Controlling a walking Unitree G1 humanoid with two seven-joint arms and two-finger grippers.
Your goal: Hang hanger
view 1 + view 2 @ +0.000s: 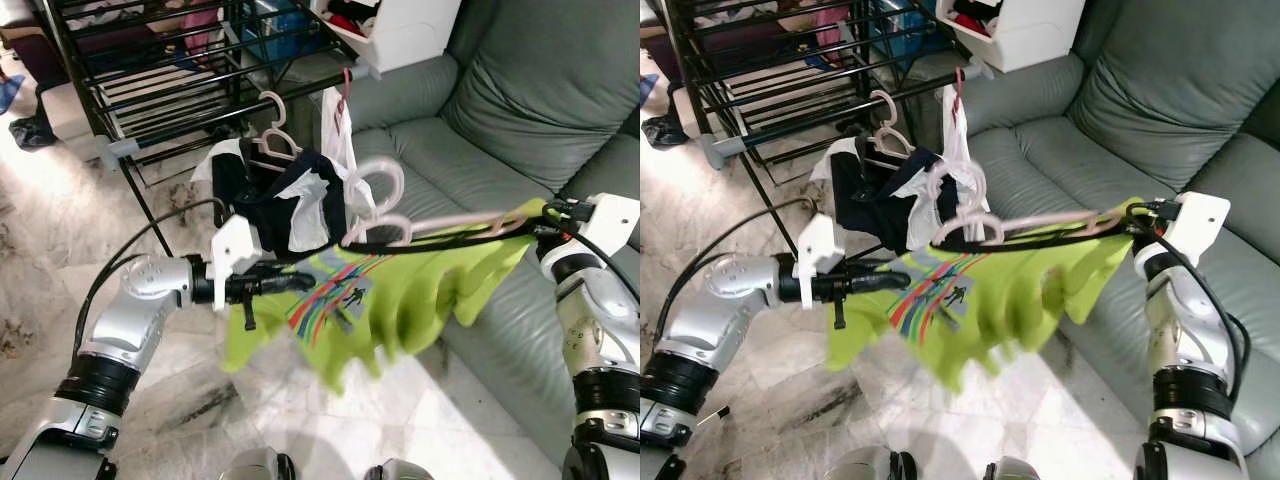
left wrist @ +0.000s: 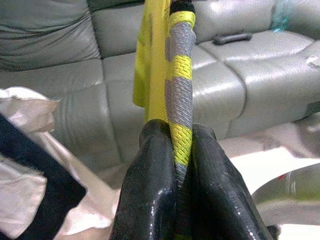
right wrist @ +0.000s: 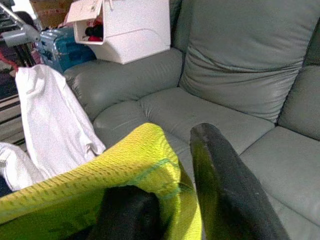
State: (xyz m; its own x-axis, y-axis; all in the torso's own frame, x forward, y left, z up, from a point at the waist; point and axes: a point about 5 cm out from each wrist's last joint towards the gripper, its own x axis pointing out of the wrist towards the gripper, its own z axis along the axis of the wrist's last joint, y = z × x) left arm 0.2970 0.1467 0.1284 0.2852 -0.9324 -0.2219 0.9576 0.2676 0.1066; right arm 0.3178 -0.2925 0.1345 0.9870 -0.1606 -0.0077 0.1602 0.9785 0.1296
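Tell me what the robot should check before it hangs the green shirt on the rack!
1. Left gripper pinching the green shirt: ok, fingers closed on its striped edge.
2. Right gripper holding the other end: ok, fabric sits between its fingers.
3. Pink hanger inside the shirt: cannot tell; it lies along the top edge.
4. Hook facing the drying rack: cannot tell.
5. Free spot on the rail: ok, though a dark garment and a white shirt hang there already.

Grey sofa [image 1: 520,110], white box [image 1: 400,30]
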